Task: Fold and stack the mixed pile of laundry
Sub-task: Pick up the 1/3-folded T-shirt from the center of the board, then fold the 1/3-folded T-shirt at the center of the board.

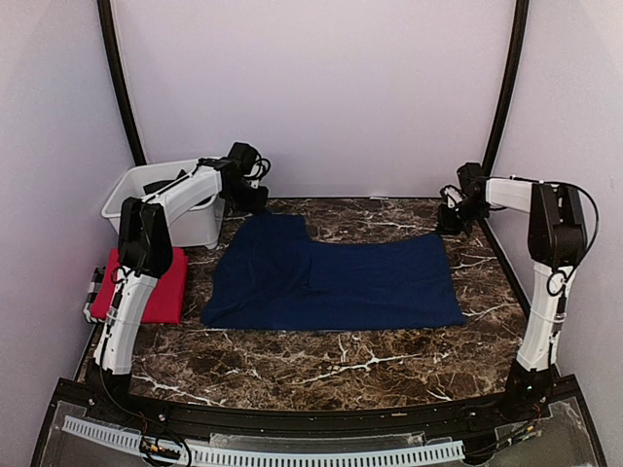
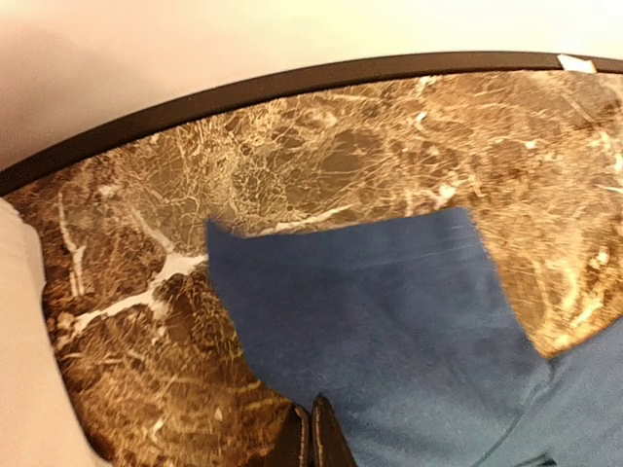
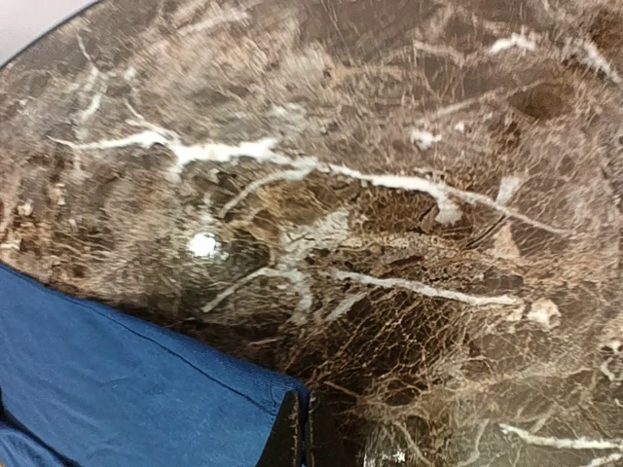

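Left pincer (image 2: 313,438) is closed tight, its tips nipping the navy shirt (image 1: 331,277) at its far-left edge, near the bin (image 1: 190,226). Right pincer (image 3: 297,428) is closed as well, pinched on the shirt's far-right corner.

The shirt lies spread flat across the middle of the counter (image 1: 321,365). Its far edge is stepped, reaching further back on the left than on the right. Bare counter runs along the whole near side. A narrower strip lies between the shirt's far edge and the black rim (image 2: 292,83), and another lies on the right.

The left side is tighter. The bin stands at the far-left corner, and a folded red shirt (image 1: 156,287) lies just in front of it at the counter's left edge, near the navy shirt but apart from it.

Count: two pincers, one navy shirt, one red shirt, one bin.
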Robot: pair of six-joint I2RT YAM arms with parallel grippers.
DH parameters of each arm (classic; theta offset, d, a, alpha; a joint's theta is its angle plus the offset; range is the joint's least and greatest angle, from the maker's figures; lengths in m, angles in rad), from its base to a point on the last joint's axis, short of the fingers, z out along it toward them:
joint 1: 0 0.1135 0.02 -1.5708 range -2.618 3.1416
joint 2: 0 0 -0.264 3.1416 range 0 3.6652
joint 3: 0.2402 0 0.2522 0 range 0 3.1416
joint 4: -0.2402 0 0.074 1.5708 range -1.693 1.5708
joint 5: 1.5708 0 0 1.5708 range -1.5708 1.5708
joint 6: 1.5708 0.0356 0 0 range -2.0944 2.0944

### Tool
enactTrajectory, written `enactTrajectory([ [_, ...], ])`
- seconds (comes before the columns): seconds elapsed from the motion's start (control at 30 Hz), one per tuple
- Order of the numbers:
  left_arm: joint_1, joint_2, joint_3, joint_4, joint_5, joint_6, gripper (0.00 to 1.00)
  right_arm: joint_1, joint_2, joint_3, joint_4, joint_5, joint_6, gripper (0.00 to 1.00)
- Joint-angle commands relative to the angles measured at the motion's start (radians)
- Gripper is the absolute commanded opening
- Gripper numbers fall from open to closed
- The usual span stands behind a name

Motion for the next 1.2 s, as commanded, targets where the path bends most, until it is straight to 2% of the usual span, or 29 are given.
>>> enactTrajectory([
  [0.0, 0.003, -0.164, -0.099, 0.011, 0.026, -0.019, 0.00, -0.002, -0.064, -0.017, 0.016, -0.013, 0.021, 0.00],
  [0.63, -0.095, -0.633, -0.816, 0.120, 0.014, -0.144, 0.00, -0.001, -0.245, -0.238, 0.060, 0.010, 0.058, 0.00],
  [1.17, -0.157, -0.807, -1.124, 0.140, 0.010, -0.203, 0.00, -0.002, -0.294, -0.352, 0.042, 0.049, 0.090, 0.00],
])
